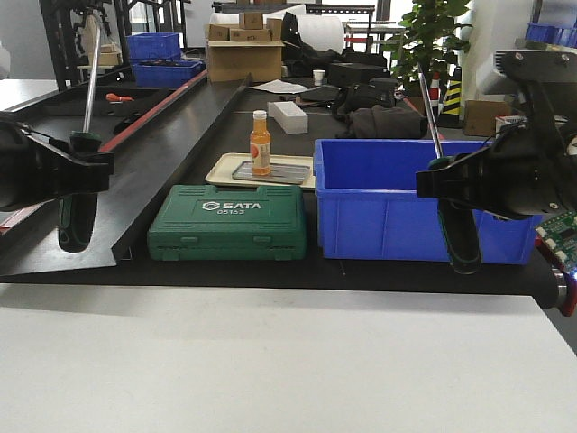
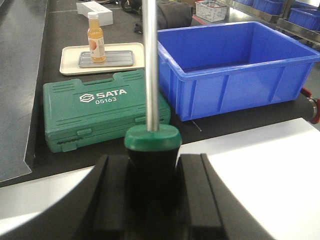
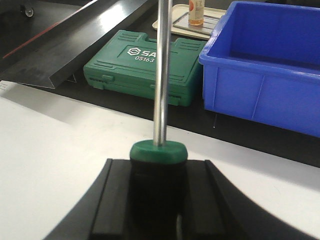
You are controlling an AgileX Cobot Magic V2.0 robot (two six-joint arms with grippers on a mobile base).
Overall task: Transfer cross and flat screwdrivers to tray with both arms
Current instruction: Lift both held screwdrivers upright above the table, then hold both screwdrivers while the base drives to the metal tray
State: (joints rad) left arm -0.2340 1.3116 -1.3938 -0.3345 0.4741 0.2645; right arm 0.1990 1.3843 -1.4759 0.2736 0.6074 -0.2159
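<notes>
Since both screwdrivers are already clamped in my grippers, the coming move turns on where the tray [image 1: 180,153] lies from each. In the front view the small beige-rimmed plate with the orange bottle on it, which I take to be that tray, lies in the middle behind the green tool case. It sits well apart from my left gripper [image 1: 83,170], at about 3 o'clock from it. From my right gripper [image 1: 448,180] it is well apart at 9 o'clock, past the blue bin [image 1: 397,207]. Neither arm is clearly the nearer.

My left gripper is closed on the black-and-green handle of the left screwdriver [image 1: 77,216]. The shaft stands up at 12 o'clock, leaning a touch toward 1, and the butt of the handle hangs below at 6. My right gripper is closed on the right screwdriver [image 1: 462,236] in the same way, with its shaft tipped toward 11 o'clock. Both wrist views show the green collar seated between the pads with the steel rising straight ahead.

Both tools hang above the white table [image 1: 270,361] and touch nothing else. I cannot tell which tip is cross and which is flat. I judge that each long axis must tip down flat before release.
</notes>
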